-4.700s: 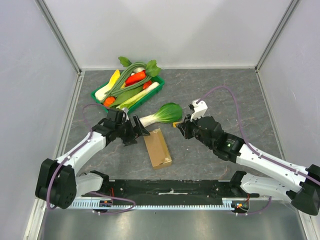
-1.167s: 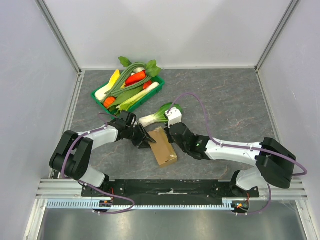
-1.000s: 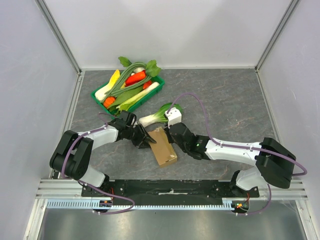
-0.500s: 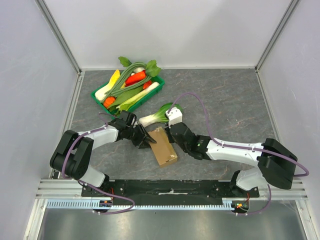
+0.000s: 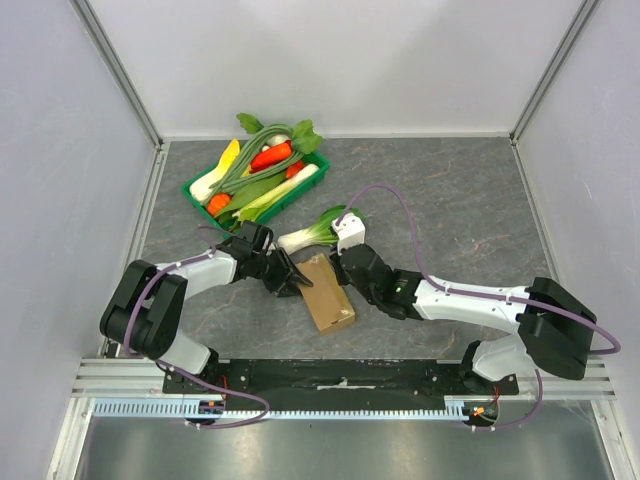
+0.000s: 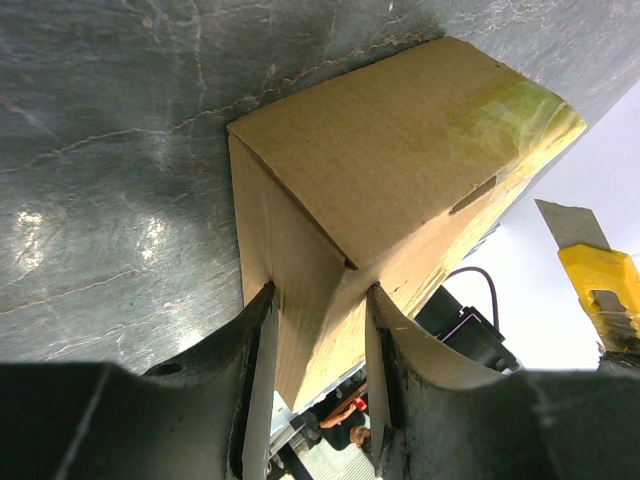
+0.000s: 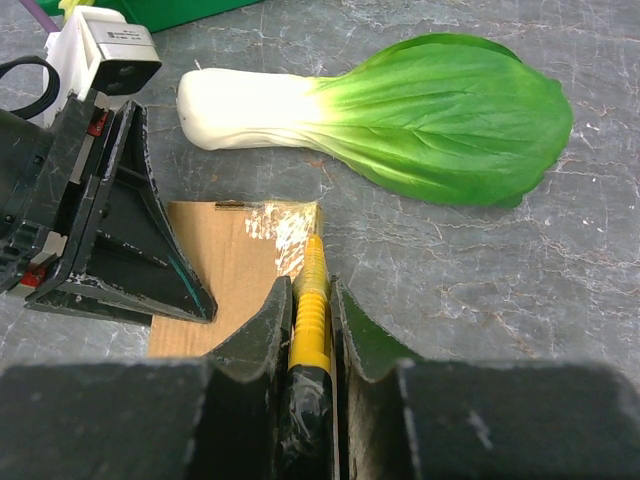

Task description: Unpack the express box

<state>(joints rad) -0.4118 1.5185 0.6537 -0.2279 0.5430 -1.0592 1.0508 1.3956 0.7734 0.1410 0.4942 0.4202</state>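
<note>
The express box (image 5: 327, 295), a flat brown carton with clear tape at its far end, lies on the table between both arms. My left gripper (image 5: 291, 279) is shut on the box's left far corner; in the left wrist view the cardboard (image 6: 400, 150) sits pinched between the fingers (image 6: 262, 340). My right gripper (image 7: 312, 292) is shut on a yellow utility knife (image 7: 312, 300). The knife's tip rests at the taped far right edge of the box (image 7: 225, 270). The knife's blade (image 6: 575, 225) also shows past the box in the left wrist view.
A bok choy (image 5: 322, 228) lies just beyond the box, close to the right wrist. A green tray (image 5: 192, 188) piled with vegetables stands at the back left. Grey walls enclose the table on three sides.
Since the earliest frame both arms have closed in on the box, which has shifted slightly. Over the last second nothing has visibly moved.
</note>
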